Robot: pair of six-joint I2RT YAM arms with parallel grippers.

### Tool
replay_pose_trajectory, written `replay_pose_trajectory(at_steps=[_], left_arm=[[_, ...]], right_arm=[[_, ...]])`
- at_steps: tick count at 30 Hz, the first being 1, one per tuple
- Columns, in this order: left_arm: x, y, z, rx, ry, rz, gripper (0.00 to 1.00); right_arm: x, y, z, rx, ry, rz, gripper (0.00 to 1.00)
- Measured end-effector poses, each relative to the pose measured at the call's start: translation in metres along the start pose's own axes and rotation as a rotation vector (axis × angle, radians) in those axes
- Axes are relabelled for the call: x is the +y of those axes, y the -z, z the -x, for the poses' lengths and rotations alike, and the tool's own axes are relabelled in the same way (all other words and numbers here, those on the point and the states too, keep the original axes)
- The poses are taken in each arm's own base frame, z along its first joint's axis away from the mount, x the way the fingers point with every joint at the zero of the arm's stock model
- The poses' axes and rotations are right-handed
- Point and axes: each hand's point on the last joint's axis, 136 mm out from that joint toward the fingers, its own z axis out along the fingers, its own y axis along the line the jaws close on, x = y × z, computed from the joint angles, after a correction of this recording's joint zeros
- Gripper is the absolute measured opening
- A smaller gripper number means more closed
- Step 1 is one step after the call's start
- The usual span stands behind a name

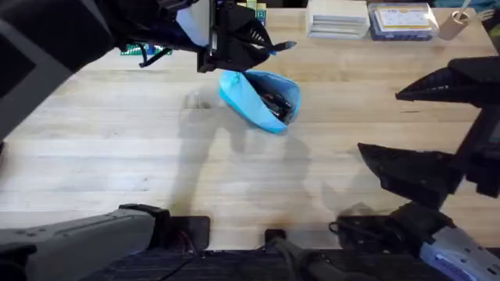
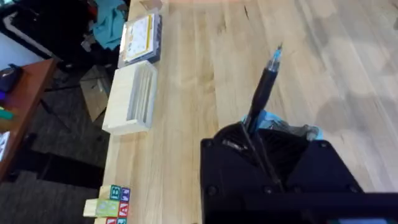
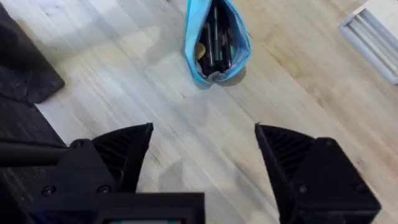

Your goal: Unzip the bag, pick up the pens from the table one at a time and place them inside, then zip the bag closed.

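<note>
The left gripper (image 1: 262,48) is clamped on a pen (image 2: 264,93) — in the left wrist view the dark barrel runs up out of the fingers, blue tip pointing away. The light-blue pouch (image 1: 260,99) sits just below and beyond those fingertips, lying on the butcher-block table (image 1: 117,148) with its mouth gaping. In the right wrist view you can see several dark pens (image 3: 216,42) already lying inside, so I'd guess this is one of the last ones to go in.

The right gripper (image 3: 204,155) hovers well off to the side with its fingers spread wide, nothing between them, the pouch straight ahead of it but a fair way off.

Handling-wise: the pen is light, stiff and slick, so a grip near the middle is sensible or it'll pivot. The pouch is soft fabric and will probably slump or scoot if poked, so the pen should drop in along the opening rather than push against the rim. For zipping, I'd pinch the pull — can't make it out here though — while the free claw pins the far end.
</note>
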Motion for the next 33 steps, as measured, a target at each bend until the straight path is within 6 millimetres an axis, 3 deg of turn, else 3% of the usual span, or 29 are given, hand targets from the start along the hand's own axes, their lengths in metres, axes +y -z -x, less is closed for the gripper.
replay_pose_trajectory(at_steps=[6,22,33], left_arm=[[-0.001,-0.015,-0.025,0.009,0.073,-0.040,0.043],[-0.008,-0.034,-0.062,0.025,0.179,-0.098,0.043],[-0.004,-0.038,-0.068,0.023,0.166,-0.091,0.043]], right_arm=[[0.000,0.000,0.000,0.000,0.000,0.000,0.998],[0.000,0.000,0.000,0.000,0.000,0.000,0.998],[0.000,0.000,0.000,0.000,0.000,0.000,0.998]])
